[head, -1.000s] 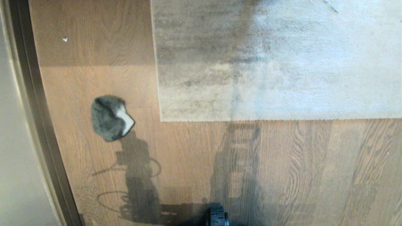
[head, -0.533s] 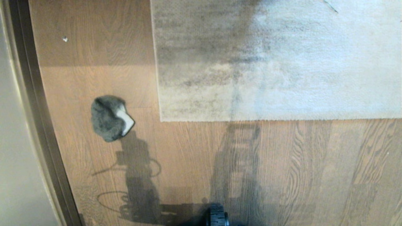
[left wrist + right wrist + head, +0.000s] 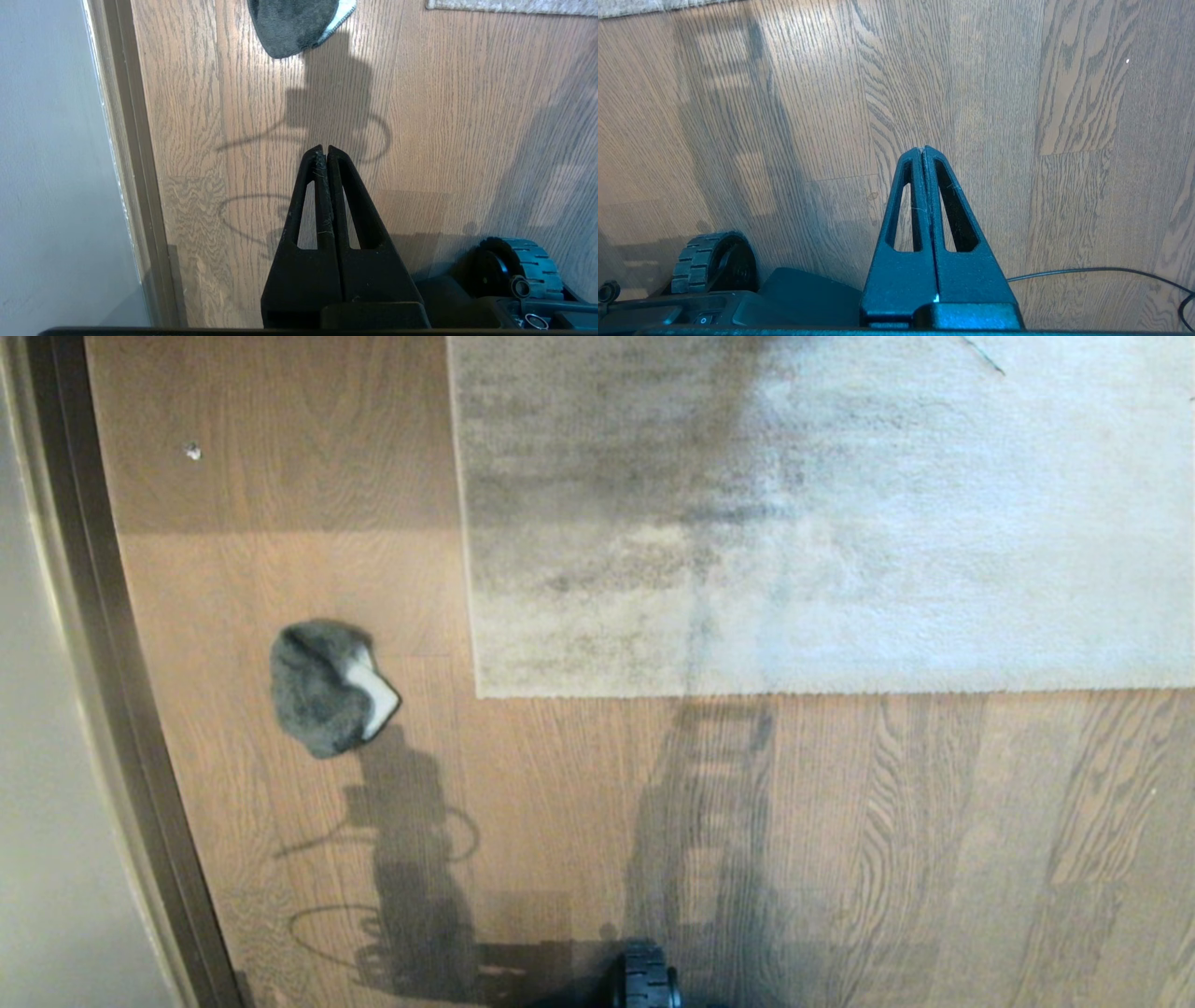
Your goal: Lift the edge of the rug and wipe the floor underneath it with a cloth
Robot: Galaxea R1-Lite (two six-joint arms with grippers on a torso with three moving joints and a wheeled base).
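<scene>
Two grippers, both empty and both outside the head view. Left gripper (image 3: 325,148): black fingers pressed together tip to tip, nothing between them, hanging clear above the floor (image 3: 560,784), aimed toward the cloth (image 3: 322,691) but well apart from it. Right gripper (image 3: 923,148): likewise closed on nothing, above bare brown planks, with a thin black cable (image 3: 1101,269) trailing over the wood near it. Cloth at about nine o'clock in the head view: a dark grey fuzzy wad with a pale corner (image 3: 378,698) showing on its three-o'clock side, lying loose on the wood. Rug (image 3: 840,523) spread from twelve to three o'clock, grey-beige with darker mottled streaks, its near corner close to the cloth at the cloth's two o'clock, not touching it. Rug edge (image 3: 822,692) running straight from the centre out to three o'clock, flat on the planks, not lifted. Black ribbed wheel (image 3: 646,985) of the base at six o'clock. Dark baseboard strip (image 3: 103,663) slanting from eleven down to seven o'clock, with a pale wall (image 3: 47,803) beyond it. Small white speck (image 3: 192,452) on the wood toward eleven o'clock. Shadows of the arms across the planks between six and seven o'clock, one reaching up to the cloth, another up to the rug edge.
</scene>
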